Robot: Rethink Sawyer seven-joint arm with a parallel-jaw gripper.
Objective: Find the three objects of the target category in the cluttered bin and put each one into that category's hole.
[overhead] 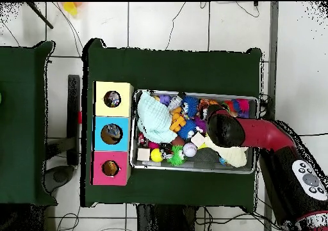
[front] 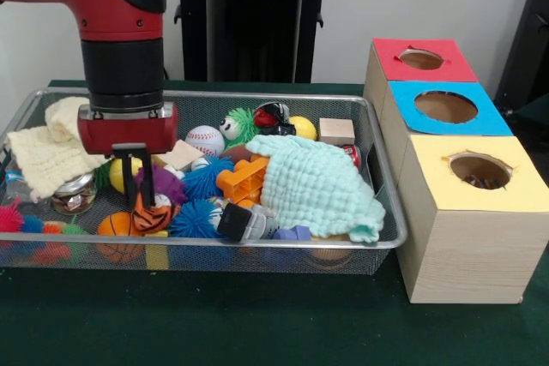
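My gripper (front: 137, 199) reaches down into the left part of the wire mesh bin (front: 390, 237). It is closed, and its black fingers (front: 126, 179) hold an orange tiger-striped ball (front: 154, 213) in front of a purple spiky ball (front: 167, 182). Around it lie a basketball (front: 116, 227), blue spiky balls (front: 196, 219), a baseball (front: 204, 139) and an orange toy block (front: 243, 179). Three wooden boxes with holes stand right of the bin: red (front: 446, 70), blue (front: 480, 117) and yellow (front: 515, 190). In the overhead view the arm (overhead: 256, 135) hides the gripper.
A mint cloth (front: 317, 186) covers the bin's right half and a cream cloth (front: 47, 152) its left corner. Also in the bin are a green spiky ball with eyes (front: 240, 126), a red and black helmet (front: 273, 116), a yellow ball (front: 302, 128), a wooden block (front: 336, 131) and a glass jar (front: 73, 193).
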